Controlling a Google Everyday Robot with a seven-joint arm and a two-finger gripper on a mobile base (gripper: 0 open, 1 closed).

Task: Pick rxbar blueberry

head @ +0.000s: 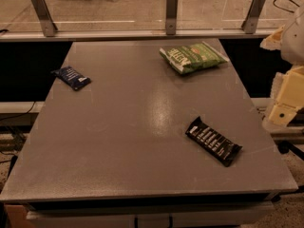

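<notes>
The rxbar blueberry is a small flat dark-blue wrapper with white lettering and a light patch at its right end. It lies near the left edge of the grey table, toward the back. My gripper is at the right edge of the view, beside and off the table's right side, far from the bar. Only pale cream parts of it and the arm show there.
A green chip bag lies at the back right of the table. A longer black bar with white lettering lies at the front right. A glass railing with metal posts runs behind the table.
</notes>
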